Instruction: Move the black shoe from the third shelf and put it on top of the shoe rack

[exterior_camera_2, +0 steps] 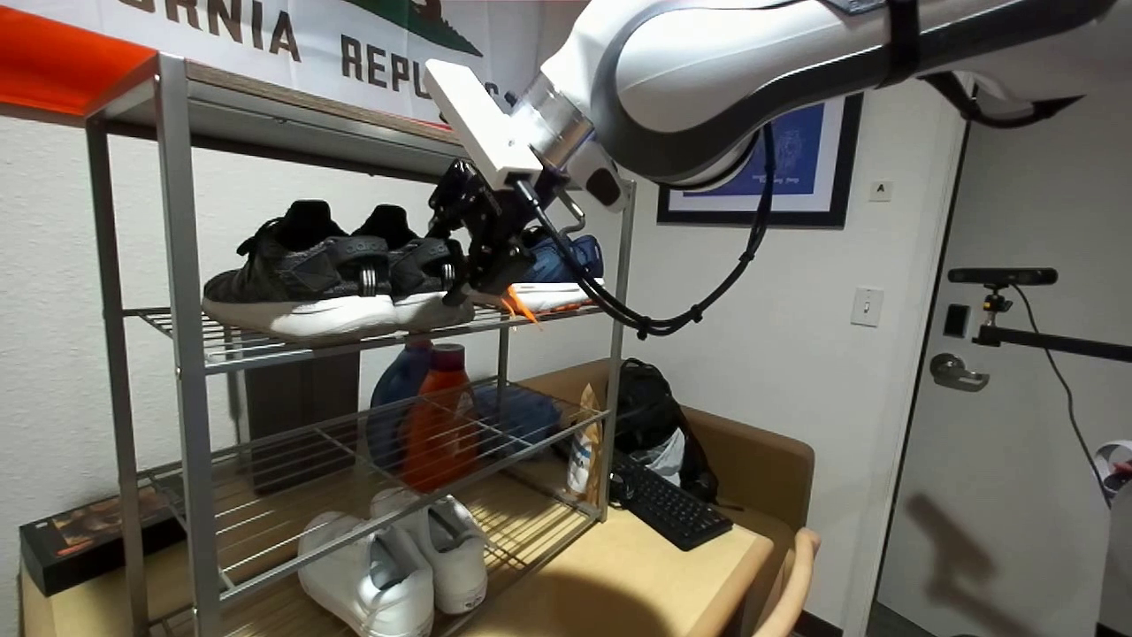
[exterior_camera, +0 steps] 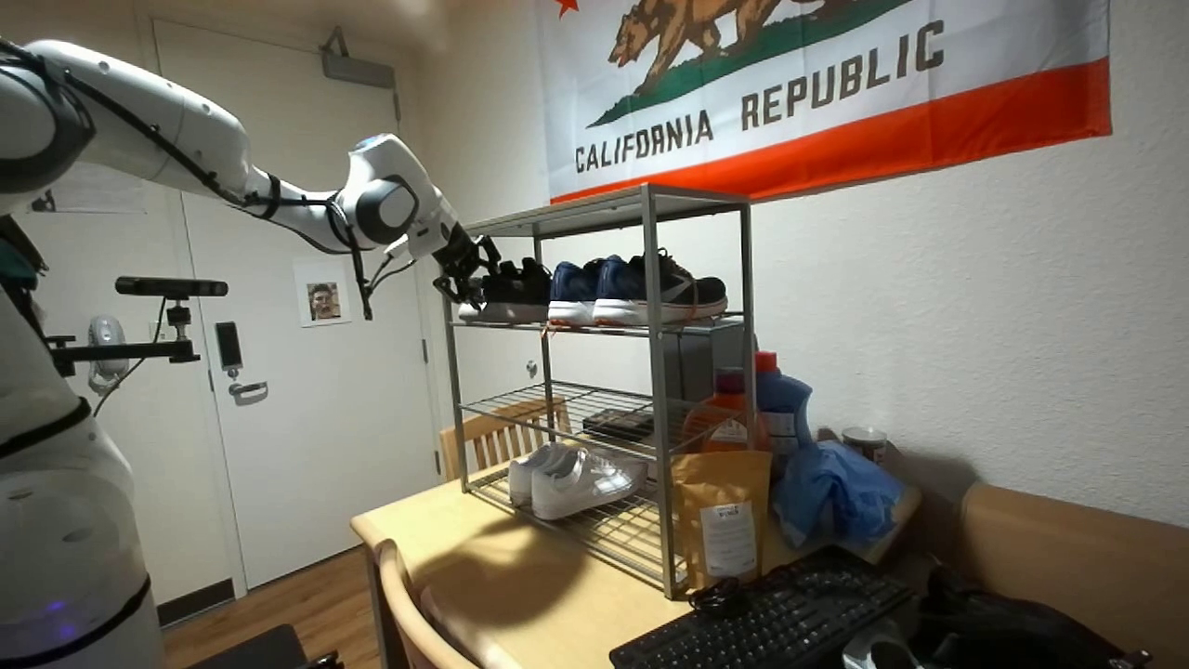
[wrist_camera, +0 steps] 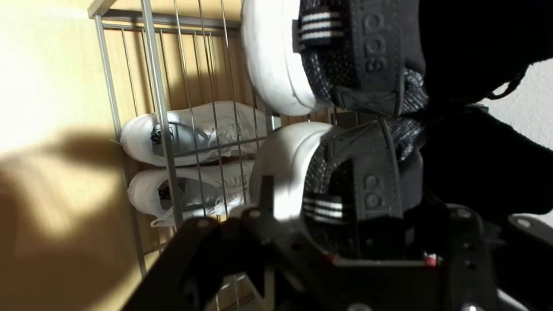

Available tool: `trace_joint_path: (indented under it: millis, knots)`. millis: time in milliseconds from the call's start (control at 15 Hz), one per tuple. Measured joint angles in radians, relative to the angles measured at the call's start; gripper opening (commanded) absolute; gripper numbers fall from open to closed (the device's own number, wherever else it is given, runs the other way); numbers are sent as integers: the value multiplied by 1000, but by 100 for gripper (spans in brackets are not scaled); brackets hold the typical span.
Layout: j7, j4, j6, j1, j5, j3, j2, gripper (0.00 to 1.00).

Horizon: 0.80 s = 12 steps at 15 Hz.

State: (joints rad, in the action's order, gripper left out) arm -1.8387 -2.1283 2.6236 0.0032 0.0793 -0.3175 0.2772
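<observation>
Two black shoes with white soles stand side by side on the upper wire shelf, the third shelf (exterior_camera_2: 265,356), under the top of the grey shoe rack (exterior_camera: 658,418). The black shoe nearer the gripper shows in both exterior views (exterior_camera: 516,290) (exterior_camera_2: 423,265) and in the wrist view (wrist_camera: 371,181), heel toward the gripper. My gripper (exterior_camera_2: 449,257) is open at that heel. In the wrist view the gripper (wrist_camera: 363,211) has one finger by the white sole and one by the collar. Whether they touch the shoe is unclear. The rack's top board (exterior_camera_2: 301,106) is just above.
Bluish dark shoes (exterior_camera: 632,288) stand beside the black shoes on the same shelf. White shoes (exterior_camera: 581,483) are on the lowest tier. A flag (exterior_camera: 836,102) hangs on the wall behind. Bottles (exterior_camera_2: 442,416), a pouch (exterior_camera: 720,511) and a keyboard (exterior_camera: 766,613) are around the rack.
</observation>
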Motion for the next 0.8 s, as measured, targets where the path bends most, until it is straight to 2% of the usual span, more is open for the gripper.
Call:
trace_joint_path:
  millis: [133,400,467,800]
  knots:
    - [0,5,0,7,0,3,3,27]
    - [0,9,-18,16,0,6,8,4]
    - [0,9,-21,19,0,7,10,6]
    - [3,9,-44,31,0,17,19,6]
